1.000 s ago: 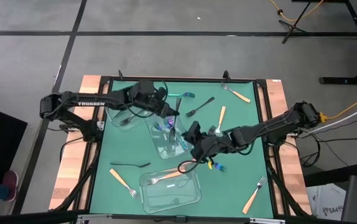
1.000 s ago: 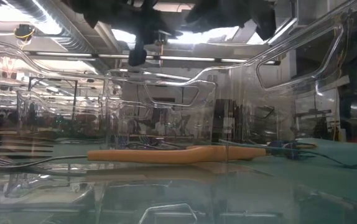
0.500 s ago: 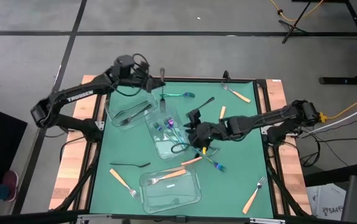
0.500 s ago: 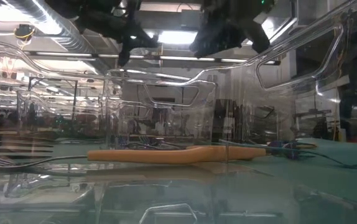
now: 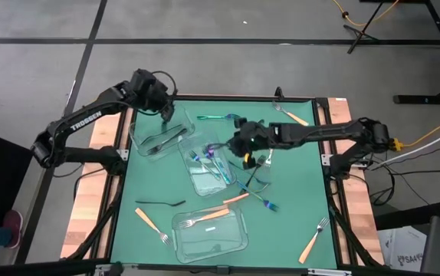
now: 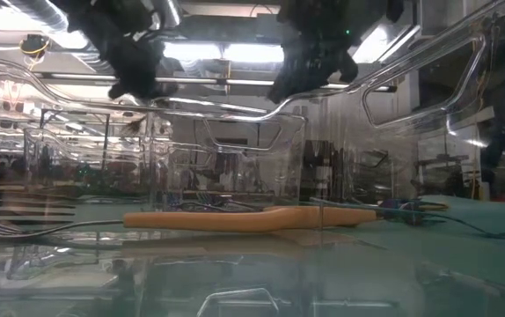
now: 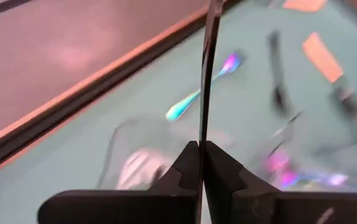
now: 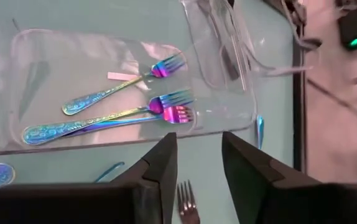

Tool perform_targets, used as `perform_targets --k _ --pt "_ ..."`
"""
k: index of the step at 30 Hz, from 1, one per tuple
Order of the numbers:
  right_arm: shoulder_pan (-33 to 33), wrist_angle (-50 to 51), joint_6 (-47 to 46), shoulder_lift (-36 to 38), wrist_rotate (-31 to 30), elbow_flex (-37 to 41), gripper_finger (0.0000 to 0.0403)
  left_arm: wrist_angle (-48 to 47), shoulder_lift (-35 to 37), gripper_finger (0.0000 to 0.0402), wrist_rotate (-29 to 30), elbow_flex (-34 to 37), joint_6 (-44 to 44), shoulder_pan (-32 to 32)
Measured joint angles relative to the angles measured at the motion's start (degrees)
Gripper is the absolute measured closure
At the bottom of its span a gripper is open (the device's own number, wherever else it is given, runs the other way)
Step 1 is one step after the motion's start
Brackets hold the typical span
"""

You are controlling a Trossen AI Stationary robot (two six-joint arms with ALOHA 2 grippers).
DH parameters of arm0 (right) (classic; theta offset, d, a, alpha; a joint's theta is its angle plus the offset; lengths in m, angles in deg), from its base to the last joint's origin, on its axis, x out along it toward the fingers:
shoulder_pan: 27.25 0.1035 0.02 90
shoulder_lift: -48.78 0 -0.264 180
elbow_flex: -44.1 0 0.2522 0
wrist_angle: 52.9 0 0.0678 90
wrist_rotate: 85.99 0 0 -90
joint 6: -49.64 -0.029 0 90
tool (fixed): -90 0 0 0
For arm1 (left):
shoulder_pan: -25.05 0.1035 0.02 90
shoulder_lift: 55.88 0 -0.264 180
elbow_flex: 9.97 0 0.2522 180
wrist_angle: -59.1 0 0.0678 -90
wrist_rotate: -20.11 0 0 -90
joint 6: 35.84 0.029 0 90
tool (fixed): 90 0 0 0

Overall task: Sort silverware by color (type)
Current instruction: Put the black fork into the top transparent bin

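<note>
Green-topped table (image 5: pixel 297 184), wood-edged, on a grey workshop floor; two dark arms over its far half.

Item 1. Left gripper (image 5: pixel 165 113), above the far-left corner: closed tight on a slim black utensil (image 7: pixel 208 74), which stands upright out of its fingers. It is over the far rim of the far-left clear container (image 5: pixel 139 136), where other black pieces already lie.

Item 2. Right gripper (image 5: pixel 239 144), near the table's centre: fingers apart, nothing between them. Just beside it is the middle container (image 5: pixel 197 180), holding three iridescent forks (image 8: pixel 135 106).

Item 3. Near-edge container (image 5: pixel 235 241), with one orange-handled fork (image 5: pixel 205 218) inside.

Item 4. Unsorted, loose on the mat:
- an iridescent piece (image 5: pixel 221 117) by the far edge
- a black fork (image 5: pixel 160 203) and an orange-handled fork (image 5: pixel 146 219) toward the near-left
- more orange-handled forks (image 5: pixel 310 244) toward the right edge

Handling note (judgement). The step in hand looks like dropping the black utensil in with its kind. It should go well if the left gripper:
- moves inward over the container's middle, clear of the rim
- lowers until the utensil's tip is inside the walls
- tilts it to lie along the container's length before letting go

Released upright or from high up, so thin a piece could bounce off the plastic or catch on the rim. The right arm is well apart and need not give way.
</note>
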Motion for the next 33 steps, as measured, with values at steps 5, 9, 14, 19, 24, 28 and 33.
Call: perform_targets --k 5,9,14,19,24,28,33 --pt "-4.01 -0.29 -2.92 -0.26 2.00 0.02 0.0286 -6.93 -0.16 0.0399 5.06 0.02 4.65 -1.17" --pt "-5.92 -0.17 -4.02 -0.36 2.00 0.02 0.0286 -9.58 -0.19 0.0396 7.84 0.02 6.41 -2.15" --pt "-6.32 -0.13 -4.12 -0.36 2.04 0.02 0.0286 -10.33 -0.21 0.0395 8.66 0.02 8.39 -3.68" --pt "-6.17 0.04 -4.16 -0.56 3.47 0.02 0.0286 -10.38 -0.75 0.0394 11.13 0.02 9.14 -5.45" --pt "-6.23 0.02 -4.42 -0.56 5.47 0.02 0.0286 -11.07 -3.64 0.0393 11.59 0.02 9.18 -6.71" --pt "-6.22 0.01 -4.42 -0.56 5.50 0.02 0.0286 -11.16 -7.20 0.0393 11.59 0.02 9.19 -7.45" --pt "-6.22 0.01 -4.42 -0.56 5.47 0.02 0.0286 -11.16 -11.92 0.0393 11.59 0.02 9.18 -7.48"
